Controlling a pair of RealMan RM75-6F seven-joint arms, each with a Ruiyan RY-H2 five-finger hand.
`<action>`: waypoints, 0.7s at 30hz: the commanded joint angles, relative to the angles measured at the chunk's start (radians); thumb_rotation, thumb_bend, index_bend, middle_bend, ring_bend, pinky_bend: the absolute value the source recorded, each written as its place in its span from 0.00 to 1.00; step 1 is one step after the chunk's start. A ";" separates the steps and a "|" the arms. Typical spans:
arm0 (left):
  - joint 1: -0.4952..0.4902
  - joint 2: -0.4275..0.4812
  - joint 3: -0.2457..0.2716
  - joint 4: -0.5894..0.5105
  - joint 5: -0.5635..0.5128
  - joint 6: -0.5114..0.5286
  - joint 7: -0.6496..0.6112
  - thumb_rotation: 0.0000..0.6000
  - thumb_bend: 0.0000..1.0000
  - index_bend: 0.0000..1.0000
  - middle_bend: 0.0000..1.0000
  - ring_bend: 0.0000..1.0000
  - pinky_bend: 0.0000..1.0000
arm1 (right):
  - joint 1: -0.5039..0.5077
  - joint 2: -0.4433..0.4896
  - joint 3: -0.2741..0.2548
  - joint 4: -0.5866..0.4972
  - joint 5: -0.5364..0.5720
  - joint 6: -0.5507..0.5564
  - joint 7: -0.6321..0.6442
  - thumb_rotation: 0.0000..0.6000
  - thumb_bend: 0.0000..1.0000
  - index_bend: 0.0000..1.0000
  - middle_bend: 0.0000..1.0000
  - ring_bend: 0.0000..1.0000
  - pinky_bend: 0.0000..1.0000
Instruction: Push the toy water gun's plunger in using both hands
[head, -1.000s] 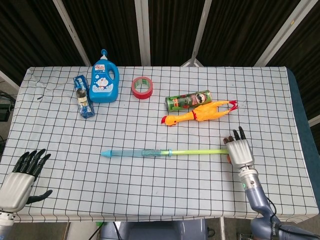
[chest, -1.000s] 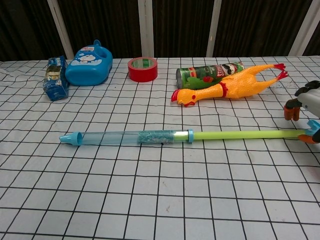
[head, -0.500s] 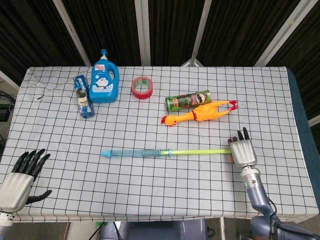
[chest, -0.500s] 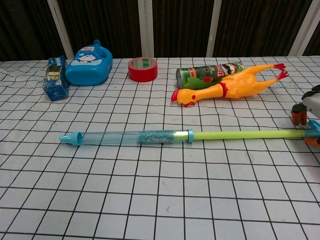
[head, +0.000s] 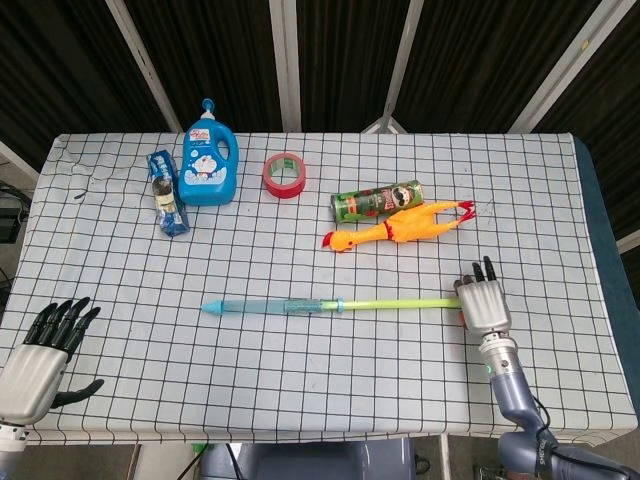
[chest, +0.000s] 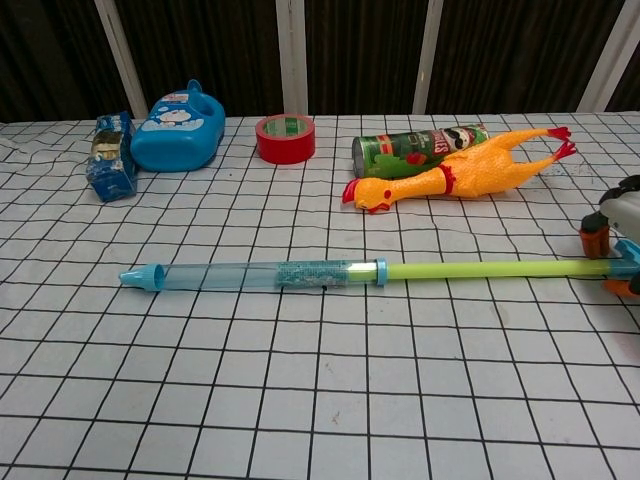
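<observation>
Right robot hand has shifted slightly toward 3 o'clock and back vs. 1 s ago, staying at the plunger handle end; whether its fingers clamp the handle cannot be told from either view. Left robot hand idles at 8 o'clock above the table, fingers apart, holding nothing, well clear of the toy water gun, which lies at table centre, nozzle at 9 o'clock, plunger fully extended toward 3 o'clock. Risk: w/ barrel unbraced, a right-side push would prob. slide the whole gun toward 9 o'clock instead of seating the plunger; off-axis force could bow the thin rod.
</observation>
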 joint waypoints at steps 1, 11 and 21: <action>0.000 0.000 0.000 0.000 0.000 0.000 0.000 1.00 0.13 0.00 0.00 0.00 0.00 | 0.002 -0.002 -0.001 0.002 0.000 0.001 0.000 1.00 0.33 0.48 0.41 0.15 0.00; -0.002 0.000 -0.002 -0.004 -0.002 -0.003 0.004 1.00 0.13 0.00 0.00 0.00 0.00 | 0.013 -0.016 0.004 0.005 0.012 0.001 -0.010 1.00 0.34 0.49 0.42 0.15 0.00; -0.003 0.001 -0.005 -0.003 -0.003 -0.002 -0.002 1.00 0.13 0.00 0.00 0.00 0.00 | 0.015 -0.019 -0.005 0.003 0.009 0.010 -0.009 1.00 0.45 0.65 0.46 0.19 0.00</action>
